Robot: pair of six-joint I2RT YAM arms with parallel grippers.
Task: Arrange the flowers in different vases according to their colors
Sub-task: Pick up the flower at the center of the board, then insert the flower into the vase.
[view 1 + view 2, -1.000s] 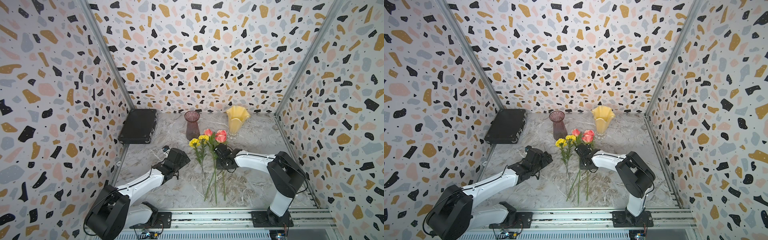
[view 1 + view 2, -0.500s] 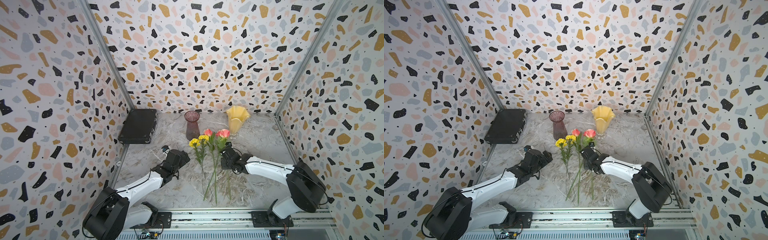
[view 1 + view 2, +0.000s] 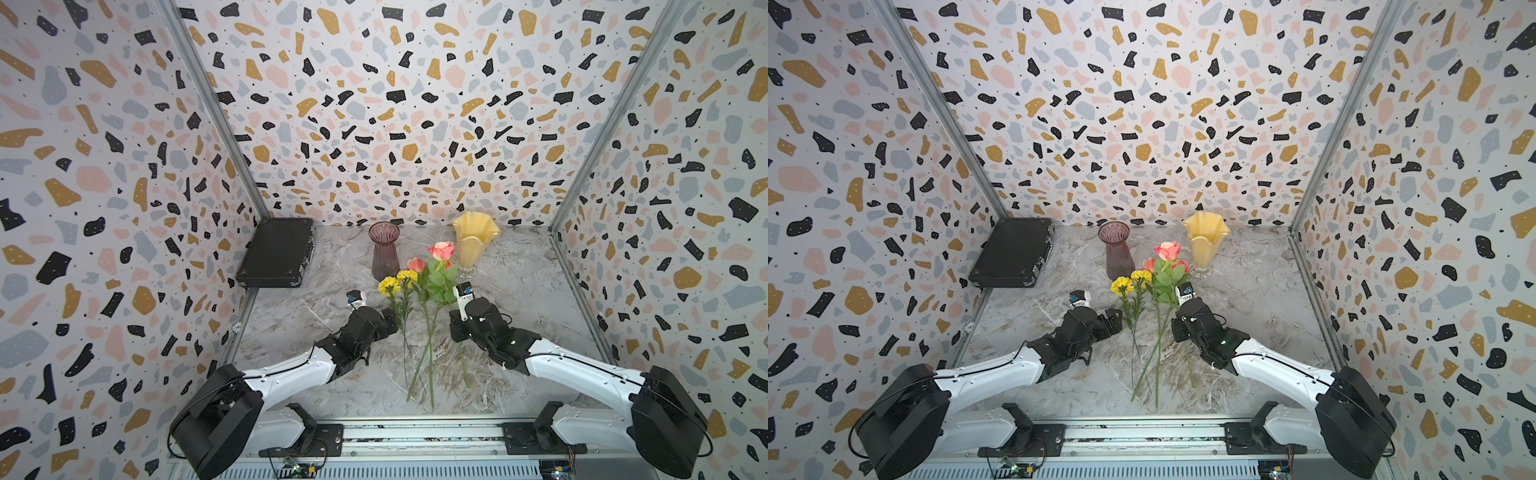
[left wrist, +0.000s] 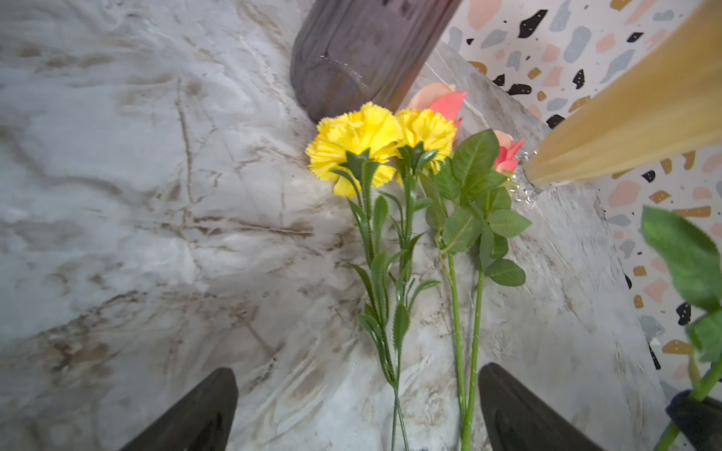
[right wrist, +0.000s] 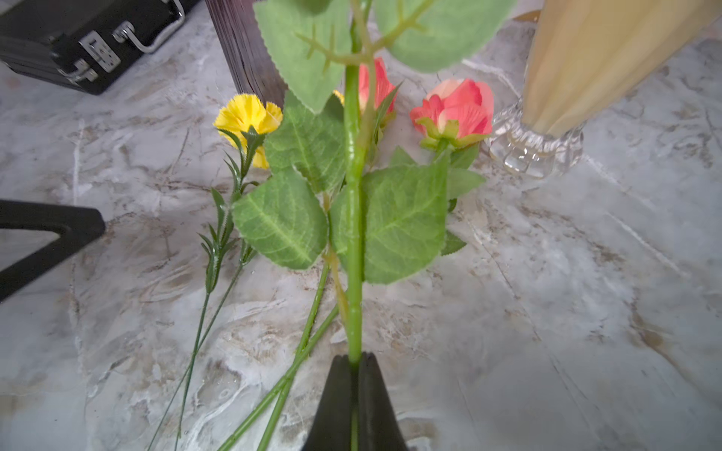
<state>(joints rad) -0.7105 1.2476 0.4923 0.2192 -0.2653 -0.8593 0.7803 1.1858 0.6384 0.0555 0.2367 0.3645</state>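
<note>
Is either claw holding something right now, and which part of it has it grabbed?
The right claw is shut on a pink rose, gripping its green stem below the leaves. The left claw is open and holds nothing.

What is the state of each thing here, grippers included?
purple vase: upright, empty
yellow vase: upright, empty
black case: closed, flat
held pink rose: off the table
other pink roses: lying on table
yellow carnations: lying on table
left gripper: open, empty
right gripper: shut on held pink rose
</note>
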